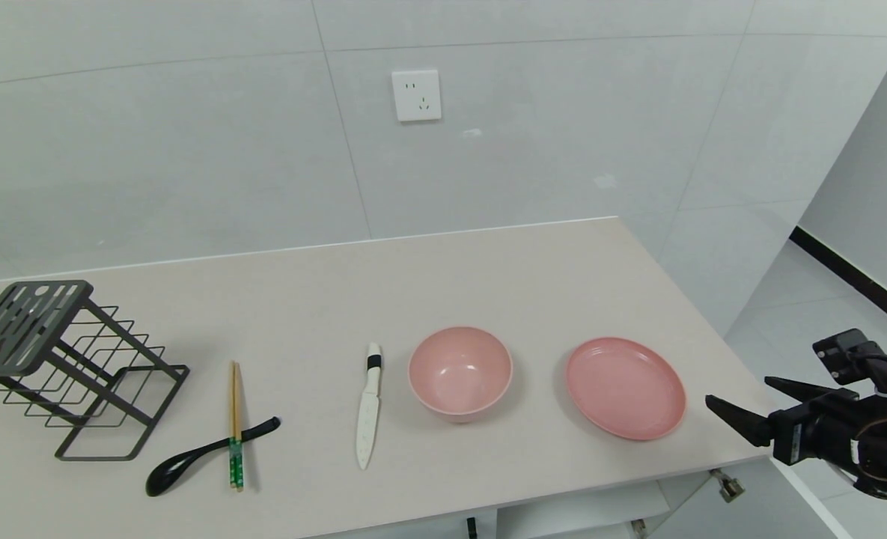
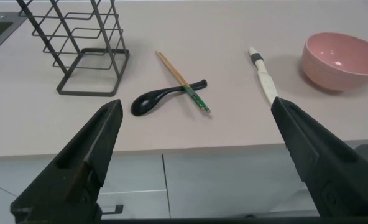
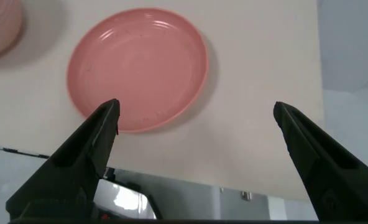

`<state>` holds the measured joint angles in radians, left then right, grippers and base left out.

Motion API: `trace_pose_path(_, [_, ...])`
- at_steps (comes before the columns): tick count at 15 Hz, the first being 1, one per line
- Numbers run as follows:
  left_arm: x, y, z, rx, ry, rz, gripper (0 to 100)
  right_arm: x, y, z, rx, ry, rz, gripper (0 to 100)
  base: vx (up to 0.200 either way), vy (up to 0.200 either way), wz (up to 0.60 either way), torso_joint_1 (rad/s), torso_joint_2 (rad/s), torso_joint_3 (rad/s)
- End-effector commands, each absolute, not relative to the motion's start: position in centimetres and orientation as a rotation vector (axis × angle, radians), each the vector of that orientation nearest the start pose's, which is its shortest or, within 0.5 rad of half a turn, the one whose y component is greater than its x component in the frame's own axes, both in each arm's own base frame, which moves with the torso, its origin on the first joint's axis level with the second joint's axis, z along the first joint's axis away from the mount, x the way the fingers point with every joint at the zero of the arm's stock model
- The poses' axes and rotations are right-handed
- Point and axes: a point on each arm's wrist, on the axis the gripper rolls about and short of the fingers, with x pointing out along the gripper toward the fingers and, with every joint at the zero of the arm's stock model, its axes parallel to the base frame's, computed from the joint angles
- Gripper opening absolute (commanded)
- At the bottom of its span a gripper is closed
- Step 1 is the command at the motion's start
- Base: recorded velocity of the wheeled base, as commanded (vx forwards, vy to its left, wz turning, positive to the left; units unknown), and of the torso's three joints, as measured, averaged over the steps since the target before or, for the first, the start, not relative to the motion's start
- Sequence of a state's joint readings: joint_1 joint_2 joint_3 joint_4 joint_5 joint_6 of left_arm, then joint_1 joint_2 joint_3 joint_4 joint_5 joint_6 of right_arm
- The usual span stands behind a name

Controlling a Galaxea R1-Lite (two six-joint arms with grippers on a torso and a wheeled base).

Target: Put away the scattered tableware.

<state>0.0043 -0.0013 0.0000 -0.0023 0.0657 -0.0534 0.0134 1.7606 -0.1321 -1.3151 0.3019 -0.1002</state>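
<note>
On the beige counter lie a pink plate (image 1: 626,387) (image 3: 138,77), a pink bowl (image 1: 460,370) (image 2: 342,60), a white knife with a black band (image 1: 369,404) (image 2: 263,74), a black spoon (image 1: 205,455) (image 2: 162,98) and a pair of wooden chopsticks (image 1: 235,424) (image 2: 183,81) lying across the spoon's handle. My right gripper (image 1: 742,404) (image 3: 196,112) is open, off the counter's right front corner, pointing toward the plate. My left gripper (image 2: 196,106) is open, in front of the counter's edge, facing the spoon and chopsticks. Neither holds anything.
A dark wire dish rack (image 1: 61,359) (image 2: 78,37) stands at the counter's left end. The counter edge (image 1: 563,490) runs in front of the tableware, with cabinet fronts below. A tiled wall with a socket (image 1: 416,95) rises behind.
</note>
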Motion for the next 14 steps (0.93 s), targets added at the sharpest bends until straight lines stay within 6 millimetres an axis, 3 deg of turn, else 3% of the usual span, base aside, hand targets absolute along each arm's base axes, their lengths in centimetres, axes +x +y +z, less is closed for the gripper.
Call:
trace_pose_path(1, [-2.3,0.1,7.6,-0.055,-0.005,0.07,100,22.9,1.9,7.8,-0.054,0.317,0.367,100,0.0,0.0,0.0,0.0,0.0,0.0])
trace_pose_path(9, [-2.3,0.1,7.6,-0.055,-0.005,0.072,100,27.9,2.3,4.8,-0.053,0.324,0.375,100,0.0,0.0,0.0,0.0,0.0,0.0])
trace_pose_path(14, [-2.3,0.1,7.6,-0.055,-0.005,0.07,100,29.9,3.4,4.2,-0.057,0.302,0.404,100,0.0,0.0,0.0,0.0,0.0,0.0])
